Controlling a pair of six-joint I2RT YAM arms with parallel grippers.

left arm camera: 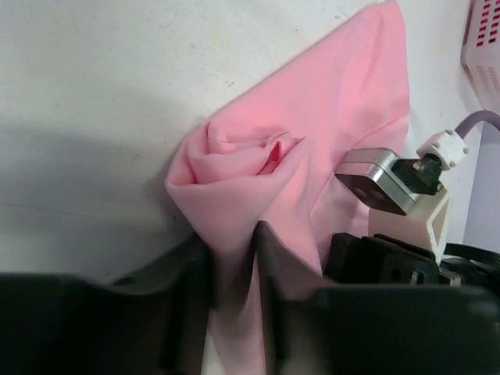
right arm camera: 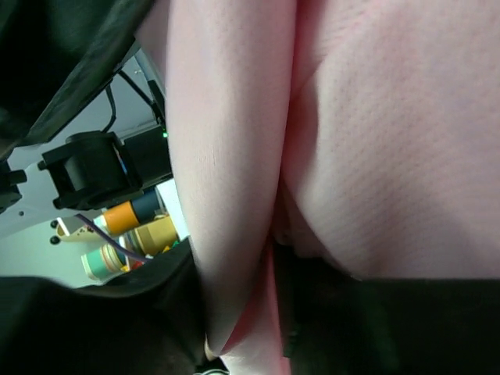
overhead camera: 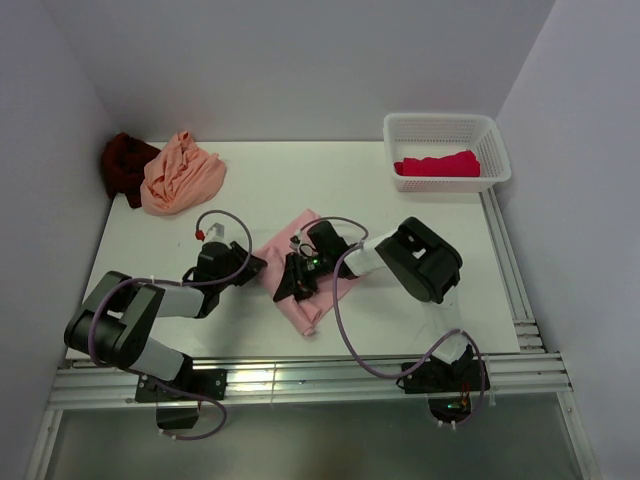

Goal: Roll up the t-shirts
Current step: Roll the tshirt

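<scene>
White counter (overhead camera: 420, 220), light pink t-shirt (left arm camera: 328, 101) at its middle, part-rolled. Left gripper (left arm camera: 233, 308) clamped on its cloth; right gripper (right arm camera: 242, 312) straddled a fold, grip we could not tell. We judged even, tight turning best.

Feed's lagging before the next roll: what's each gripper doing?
Left gripper: jaws closed on the light pink t-shirt.
Right gripper: shirt between the jaws; grip cannot be told.

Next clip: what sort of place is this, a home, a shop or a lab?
Most likely a robotics lab cell: a white table boxed in by plain walls, metal rails along its near edge, and a left arm and right arm bolted there.
</scene>
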